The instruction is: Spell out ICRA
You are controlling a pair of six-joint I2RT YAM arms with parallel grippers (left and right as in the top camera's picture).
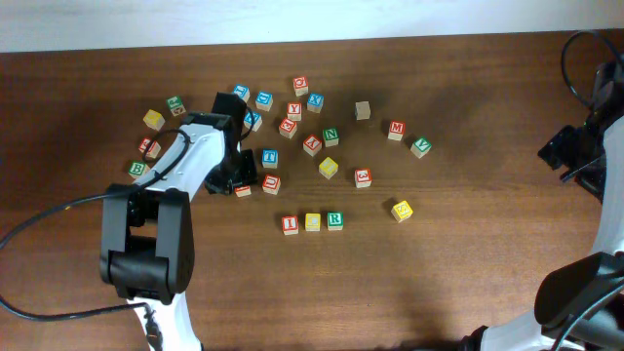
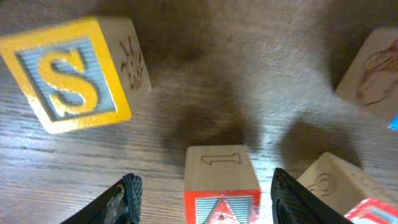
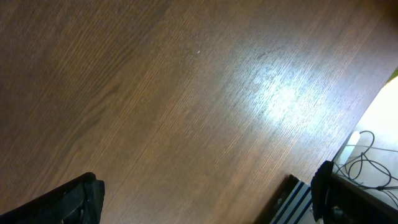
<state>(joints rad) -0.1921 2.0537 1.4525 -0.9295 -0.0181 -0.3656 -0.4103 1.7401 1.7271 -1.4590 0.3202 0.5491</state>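
Three blocks stand in a row near the table's middle: a red I [image 1: 290, 224], a yellow C [image 1: 312, 222] and a green R [image 1: 334, 219]. My left gripper [image 1: 239, 182] is open and low over the table at the left of the block pile. In the left wrist view its fingers [image 2: 205, 202] stand on either side of a red A block [image 2: 219, 171] without touching it. In the overhead view that block [image 1: 242, 190] is partly hidden under the gripper. My right gripper [image 1: 565, 151] is open and empty at the far right, over bare wood [image 3: 205, 199].
Several loose letter blocks lie scattered from the far left [image 1: 153, 119] to the right [image 1: 420, 146]. A yellow S block [image 2: 68, 74] and a red block [image 1: 271, 183] sit close to the left gripper. A yellow block [image 1: 401, 210] lies right of the row. Cables hang at the right edge [image 1: 585, 78].
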